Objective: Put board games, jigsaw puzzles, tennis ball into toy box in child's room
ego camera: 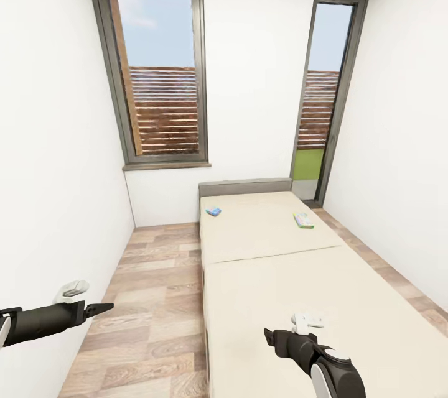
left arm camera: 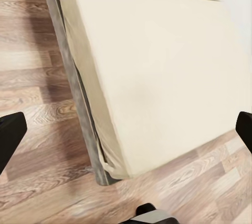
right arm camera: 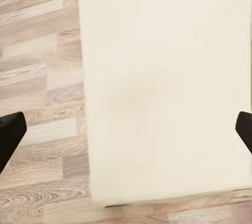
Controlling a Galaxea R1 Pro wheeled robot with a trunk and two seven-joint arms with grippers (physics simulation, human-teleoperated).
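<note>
So the robot's standing at the foot of the bed [ego camera: 348, 298] in the child's room, looking down its length toward the low grey headboard [ego camera: 245, 186] and the two tall grey-framed windows [ego camera: 158, 68] on the far wall. Two of the board games are lying flat on the beige mattress up near the headboard: the blue board game [ego camera: 213, 211] on the left side, and the white and green board game [ego camera: 303, 219] further right, well apart from each other. Both are pretty tiny from here so I can't read the covers. The left gripper [ego camera: 99, 309] hangs over the wood-plank floor [ego camera: 149, 298] beside the bed, holding nothing, and from its wrist camera the dark fingertips [left arm camera: 10, 137] sit at opposite edges of the frame, so it's spread wide, with the corner of the mattress and floor below. The right gripper [ego camera: 269, 339] is out over the near end of the mattress, also empty, and its wrist camera shows the same deal: fingers [right arm camera: 10, 132] far apart, plain beige mattress and floor planks underneath.
</note>
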